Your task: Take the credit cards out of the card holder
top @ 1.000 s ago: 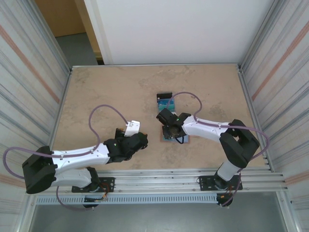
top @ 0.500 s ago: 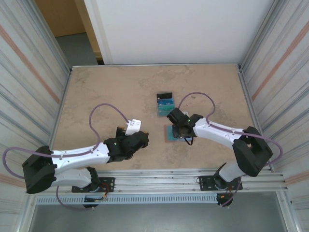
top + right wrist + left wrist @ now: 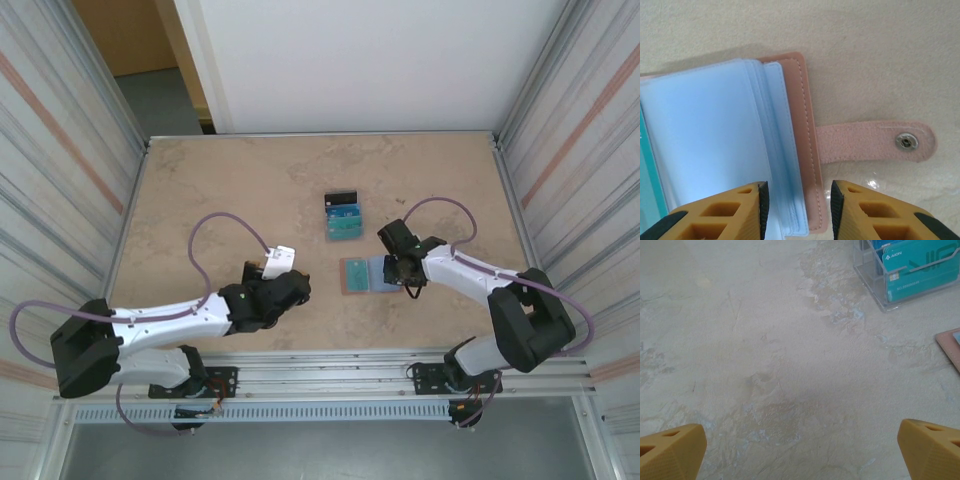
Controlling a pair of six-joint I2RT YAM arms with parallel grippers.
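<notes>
Card holder (image 3: 365, 273) open flat on bench (image 3: 220, 200), long axis left-right, tab (image 3: 875, 142) toward right arm | right end effector (image 3: 404, 270) over tab-side edge, jaws narrowly apart, nothing clamped | left end effector (image 3: 296, 288) spread wide, farther off | teal card (image 3: 647, 165) in far-left pocket

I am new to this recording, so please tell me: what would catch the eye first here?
The salmon card holder lies open on the table, its snap tab stretched out and the right fingers at its edge. Farther back, a clear stand holds black, blue and teal cards.
</notes>
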